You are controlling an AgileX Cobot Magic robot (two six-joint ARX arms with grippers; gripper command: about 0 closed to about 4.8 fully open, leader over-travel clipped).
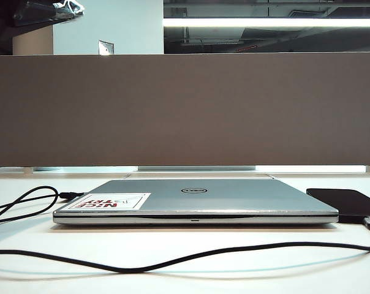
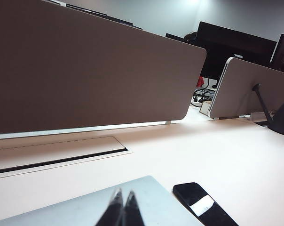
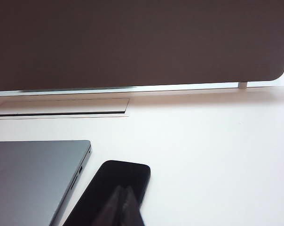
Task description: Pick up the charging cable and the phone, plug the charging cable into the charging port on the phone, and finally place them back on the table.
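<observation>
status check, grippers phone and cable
Left gripper shut, empty, over laptop. Right gripper shut, empty, over phone. Charging cable plugged in, on table.

Right gripper (image 3: 124,203) low in frame, fingers pinched together, nothing between them, hanging over the phone (image 3: 114,190). Phone lying flat on the white table (image 3: 212,155), just beside a closed laptop (image 3: 36,176) with side ports showing. Grey-brown divider (image 3: 142,42) standing behind, cable slot (image 3: 59,113) at its foot.
</observation>
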